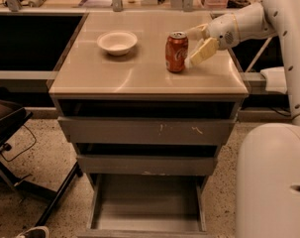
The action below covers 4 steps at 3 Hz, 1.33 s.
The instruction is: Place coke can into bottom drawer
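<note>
The coke can (176, 52) stands upright on the cabinet top, right of centre. My gripper (196, 42) reaches in from the right, open, its two pale fingers (203, 52) spread just to the right of the can and apart from it. The bottom drawer (147, 204) is pulled out at the foot of the cabinet, its flat floor bare.
A white bowl (117, 42) sits on the cabinet top (139, 76) left of the can. The scratched top drawer (147, 130) and the middle drawer (145, 164) stick out slightly. My white arm shows at right. A chair base (21, 182) stands at left.
</note>
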{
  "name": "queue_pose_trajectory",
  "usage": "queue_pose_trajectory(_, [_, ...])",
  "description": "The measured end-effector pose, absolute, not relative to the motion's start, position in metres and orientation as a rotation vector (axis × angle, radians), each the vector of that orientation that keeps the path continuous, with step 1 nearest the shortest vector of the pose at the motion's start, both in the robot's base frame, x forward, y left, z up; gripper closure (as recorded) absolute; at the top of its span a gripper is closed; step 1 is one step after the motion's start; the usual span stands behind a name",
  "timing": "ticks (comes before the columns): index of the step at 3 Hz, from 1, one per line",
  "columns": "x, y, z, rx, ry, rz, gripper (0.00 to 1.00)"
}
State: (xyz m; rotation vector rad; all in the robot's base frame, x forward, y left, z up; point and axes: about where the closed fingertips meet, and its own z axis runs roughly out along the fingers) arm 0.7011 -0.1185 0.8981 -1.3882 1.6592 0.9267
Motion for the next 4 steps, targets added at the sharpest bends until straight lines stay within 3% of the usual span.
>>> queue_pose_trajectory(4, [0.739,-0.098,0.868,-1.273,1.626,1.016,0.0])
